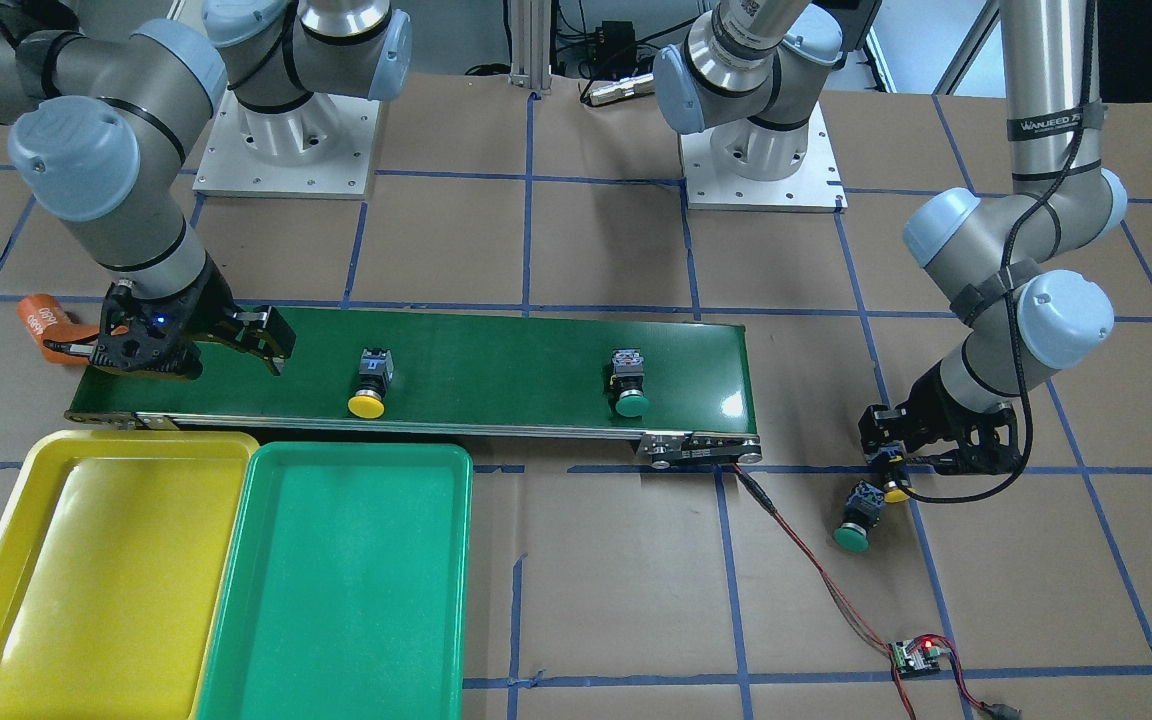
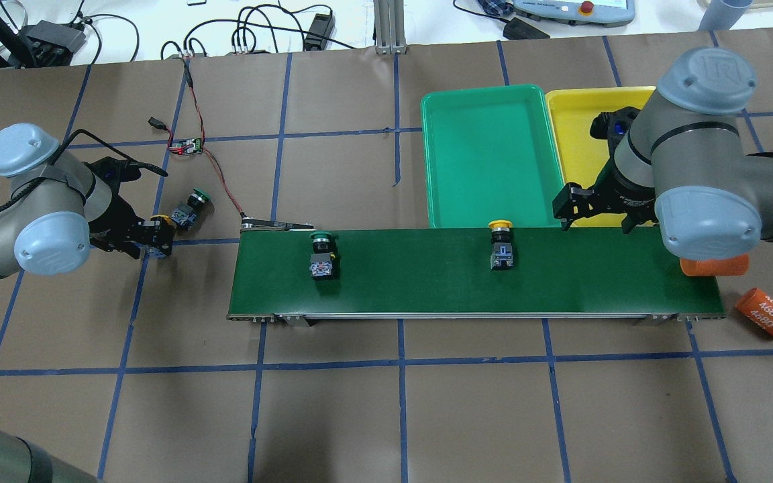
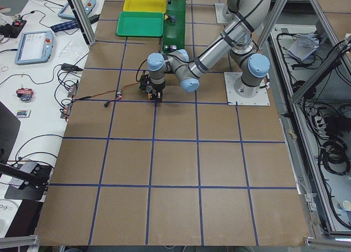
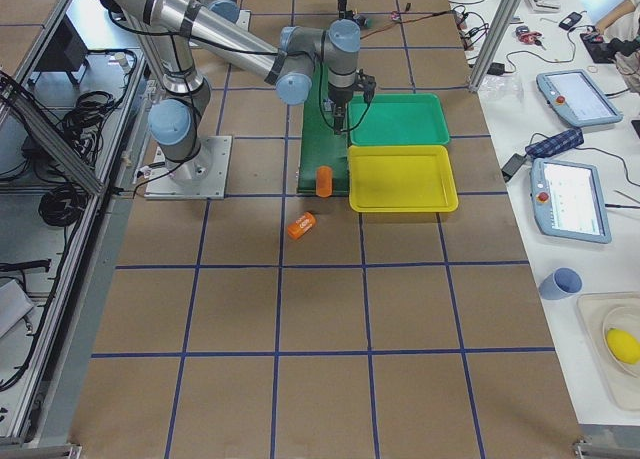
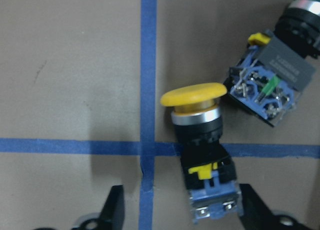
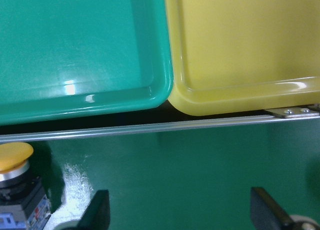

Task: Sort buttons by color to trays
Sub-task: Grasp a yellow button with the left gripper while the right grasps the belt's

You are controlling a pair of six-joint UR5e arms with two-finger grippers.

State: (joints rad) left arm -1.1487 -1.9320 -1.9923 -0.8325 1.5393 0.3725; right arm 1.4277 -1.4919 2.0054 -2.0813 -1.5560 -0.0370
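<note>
Yellow-capped black-and-grey push-button switch [image 5: 199, 140] lying on brown table [image 5: 75, 64] between spread jaws of left gripper [image 5: 182, 202]; right gripper [image 6: 180, 210] released, empty, above dark-green conveyor belt [image 6: 175, 165].

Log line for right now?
left gripper: open around yellow button on table | right gripper: open over belt | belt buttons: one yellow, one green | yellow tray, green tray: empty
</note>
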